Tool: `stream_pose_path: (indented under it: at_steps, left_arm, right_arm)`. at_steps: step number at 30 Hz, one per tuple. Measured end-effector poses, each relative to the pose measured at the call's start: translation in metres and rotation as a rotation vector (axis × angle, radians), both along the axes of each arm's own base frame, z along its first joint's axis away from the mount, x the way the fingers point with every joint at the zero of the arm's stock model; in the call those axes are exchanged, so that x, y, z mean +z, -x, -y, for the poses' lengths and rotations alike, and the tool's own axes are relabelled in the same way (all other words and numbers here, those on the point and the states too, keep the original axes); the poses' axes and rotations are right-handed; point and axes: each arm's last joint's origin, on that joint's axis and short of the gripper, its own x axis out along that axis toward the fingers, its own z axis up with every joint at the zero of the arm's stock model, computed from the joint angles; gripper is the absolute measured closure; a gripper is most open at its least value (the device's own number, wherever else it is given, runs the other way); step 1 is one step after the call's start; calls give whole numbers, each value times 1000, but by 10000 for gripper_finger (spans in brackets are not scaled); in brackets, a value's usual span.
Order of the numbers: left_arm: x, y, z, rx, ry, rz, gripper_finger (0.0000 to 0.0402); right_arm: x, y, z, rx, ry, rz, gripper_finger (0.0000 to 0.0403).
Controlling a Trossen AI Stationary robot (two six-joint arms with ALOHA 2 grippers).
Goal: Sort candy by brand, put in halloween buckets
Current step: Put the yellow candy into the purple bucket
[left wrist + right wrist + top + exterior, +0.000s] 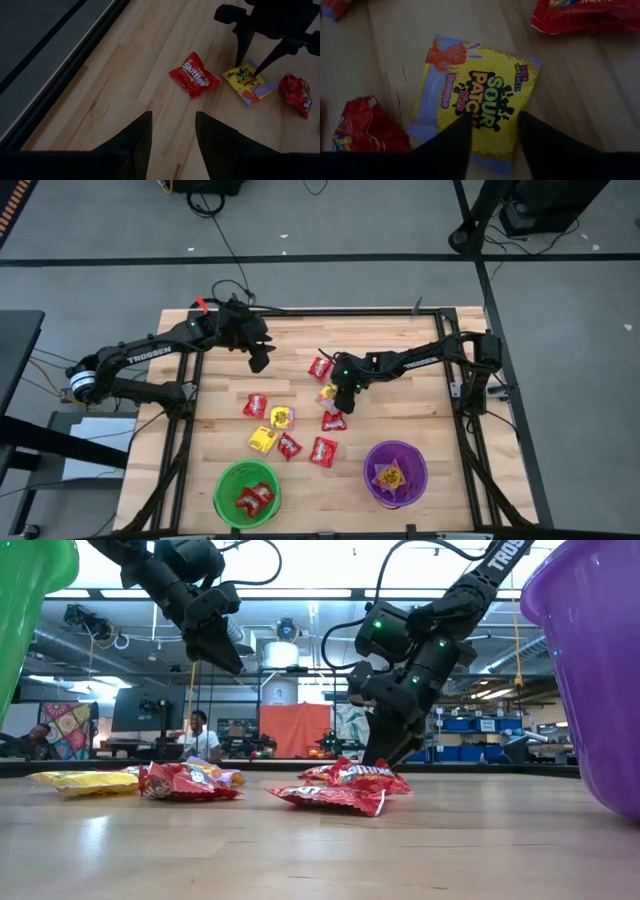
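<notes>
Yellow foil, glossy and crinkled, forms the Sour Patch packet that lies flat on the worktop, near the worktop's centre. The right hand stands directly over this packet with its fingers parted to either side of the print and nothing yet gripped.

Risk: the packet is thin and slick, so closing fingers could skid across the foil and push it away, or pinch only a corner. A red Skittles packet and a second red packet lie just beside the yellow one; a slightly offset closure could catch one and mix brands.

Nearer the worktop's front edge, the purple bucket holds yellow packets and the green bucket holds red ones. The left hand hangs open and empty near the worktop's back edge.
</notes>
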Motion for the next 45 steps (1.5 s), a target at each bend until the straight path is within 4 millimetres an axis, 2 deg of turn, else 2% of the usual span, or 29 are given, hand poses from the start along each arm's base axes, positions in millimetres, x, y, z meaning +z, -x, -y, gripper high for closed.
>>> stream_pose_path:
  at_steps: [9,13,17,22,26,31,36,41,45]
  left_arm:
    - [0,0,0,0,0,0,245]
    - [-1,1,0,0,5,-8,245]
    - [-1,1,1,0,8,-13,245]
    - [-1,1,1,0,7,-12,245]
    - [-1,1,1,0,7,-12,245]
    - [-1,1,0,0,5,-8,245]
    - [1,0,0,0,-3,5,245]
    - [1,-1,0,0,-5,9,245]
    - [1,0,0,3,-3,10,245]
  right_arm:
    - [1,-2,-1,48,14,27,388]
    - [4,-6,-1,49,28,42,386]
    - [19,-12,-1,79,46,30,395]
    - [60,-16,-7,104,123,-2,396]
    - [105,-10,-19,110,215,-45,398]
    - [167,15,-44,47,262,-120,399]
    - [225,52,-73,-96,162,-130,399]
    - [260,80,-101,-227,117,-113,399]
    - [273,95,-121,-275,31,-150,399]
